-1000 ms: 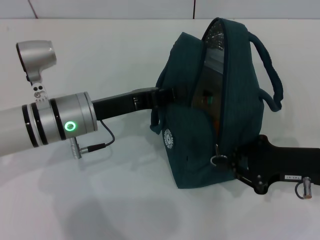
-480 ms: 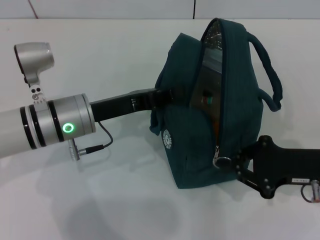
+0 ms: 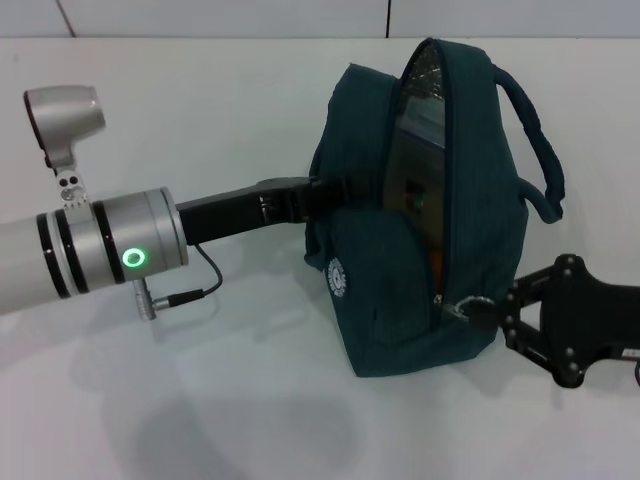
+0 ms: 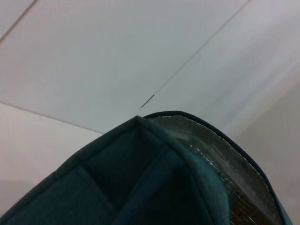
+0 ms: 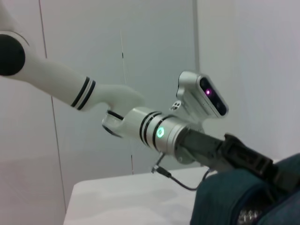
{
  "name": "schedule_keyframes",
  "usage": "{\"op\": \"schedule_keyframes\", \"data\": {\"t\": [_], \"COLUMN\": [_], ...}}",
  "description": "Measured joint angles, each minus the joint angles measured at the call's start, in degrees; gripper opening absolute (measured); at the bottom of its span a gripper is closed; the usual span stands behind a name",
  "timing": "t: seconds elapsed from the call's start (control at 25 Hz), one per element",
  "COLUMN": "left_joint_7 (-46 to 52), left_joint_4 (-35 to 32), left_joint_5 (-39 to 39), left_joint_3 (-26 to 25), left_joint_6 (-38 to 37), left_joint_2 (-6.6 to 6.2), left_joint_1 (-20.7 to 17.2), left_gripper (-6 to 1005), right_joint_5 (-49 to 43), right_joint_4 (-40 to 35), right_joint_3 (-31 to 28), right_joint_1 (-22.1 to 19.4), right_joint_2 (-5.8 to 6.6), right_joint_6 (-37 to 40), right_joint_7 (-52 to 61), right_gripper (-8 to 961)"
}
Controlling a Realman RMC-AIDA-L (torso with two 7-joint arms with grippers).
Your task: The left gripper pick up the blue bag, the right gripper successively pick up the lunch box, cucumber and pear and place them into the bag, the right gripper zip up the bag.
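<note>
A blue bag (image 3: 420, 210) stands mid-tabletop (image 3: 200, 400), steadied by the left end effector (image 3: 325, 190) clamped on its nine-o'clock side. The right end effector (image 3: 480, 312), at five o'clock, pinches the zipper pull (image 3: 455, 307).

White table (image 3: 250, 110); pale panelled wall (image 3: 230, 15) behind, dark vertical seams.

Blue bag (image 4: 140, 183) fills lower frame, silver lining (image 4: 225, 173) exposed, white wall (image 4: 117, 61) behind
</note>
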State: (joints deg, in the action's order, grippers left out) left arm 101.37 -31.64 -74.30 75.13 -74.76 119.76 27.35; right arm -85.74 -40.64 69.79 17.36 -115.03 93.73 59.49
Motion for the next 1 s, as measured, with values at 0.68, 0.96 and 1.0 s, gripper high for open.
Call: {"op": "schedule_keyframes", "data": {"t": [0.68,0.96,1.0], "left_joint_7": [-7.1,-9.4,-9.39], "left_joint_4": [0.01,0.82,1.28], "left_joint_5": [2.59,7.9,7.92], "left_joint_3": [-7.72,-9.3,-9.68], "left_joint_6": [-8.57,-9.13,-9.12], "left_joint_2": [-0.01,-0.31,-0.32], "left_joint_1": [-2.19,-5.43,-5.44], "left_gripper": [560,819,856], "right_joint_5": [4.73,8.26,8.48], "right_joint_4": [-3.31,-3.69,-3.69], "right_joint_3": [-0.45,-0.61,-0.61], "right_joint_1": [3.53,8.24,8.71], "right_joint_2": [-0.28,-0.35,-0.36], "right_joint_6": [-1.01,-3.97,-4.53], "right_joint_7": [-0.01,0.68,0.99], "right_gripper": [10,10,10]}}
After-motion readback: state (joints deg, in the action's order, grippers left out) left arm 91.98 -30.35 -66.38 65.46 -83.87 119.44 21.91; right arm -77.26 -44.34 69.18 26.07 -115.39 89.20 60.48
